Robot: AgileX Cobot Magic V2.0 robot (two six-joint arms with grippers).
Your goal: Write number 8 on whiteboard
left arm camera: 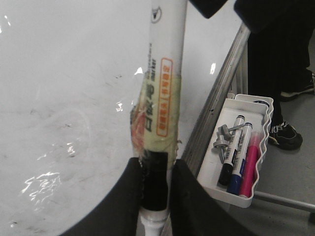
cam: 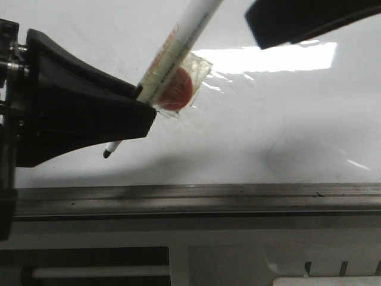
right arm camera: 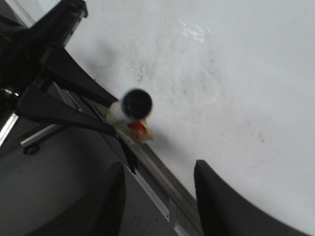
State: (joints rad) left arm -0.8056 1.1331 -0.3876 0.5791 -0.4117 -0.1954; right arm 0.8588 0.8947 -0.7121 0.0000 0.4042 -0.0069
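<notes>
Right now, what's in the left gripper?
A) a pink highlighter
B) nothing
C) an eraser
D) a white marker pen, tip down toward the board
D: the left gripper is clamped on the white marker pen, its dark tip poking out below toward the whiteboard.

Open whiteboard (cam: 286, 119) spreads toward 3 o'clock of the marker pen (cam: 172, 53). The grey edge rail (cam: 196, 199) bars the 6 o'clock side; the left gripper (cam: 128, 116) fills 9 o'clock; the right gripper (cam: 309, 21) overhangs at 1 o'clock.
</notes>
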